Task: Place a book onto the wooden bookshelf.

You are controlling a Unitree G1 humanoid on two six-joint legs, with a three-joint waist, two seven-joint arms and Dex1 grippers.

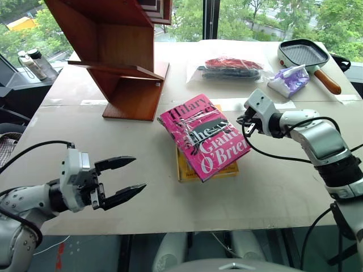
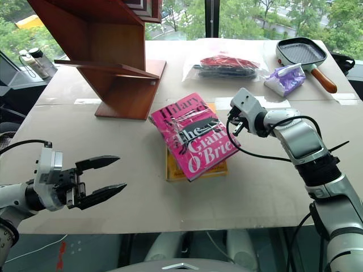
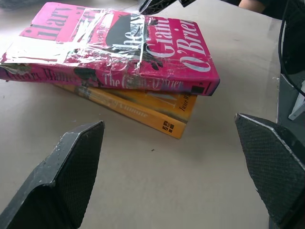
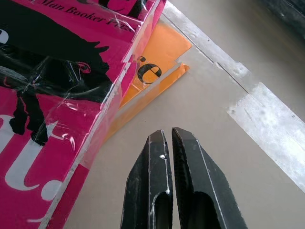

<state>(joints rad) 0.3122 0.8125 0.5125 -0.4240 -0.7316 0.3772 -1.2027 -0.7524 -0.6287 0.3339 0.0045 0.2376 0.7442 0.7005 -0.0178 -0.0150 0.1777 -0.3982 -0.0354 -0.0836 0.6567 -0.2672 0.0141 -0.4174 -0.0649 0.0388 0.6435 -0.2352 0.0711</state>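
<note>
Right hand (image 2: 233,126), fingers pressed together and empty, just beside the pink book's (image 2: 194,136) far-right edge; open, empty left hand (image 2: 102,178) well apart near the tabletop's (image 2: 266,192) near edge.

Bright pink on the book (image 1: 204,136), white and black lettering across the cover, a black figure printed on it, glossy wrap catching silver glare. Under it, a yellow-orange book (image 3: 143,107) with pale lettering on its spine. The wooden bookshelf (image 1: 122,62) glows reddish-brown. The table (image 1: 272,187) is pale beige, crossed by whitish tape strips. Farther off, a black ridged grill pan (image 1: 303,55) with an orange-brown handle, a purple-and-white packet (image 1: 289,79), and a clear bag (image 1: 229,68) showing red and black.
</note>
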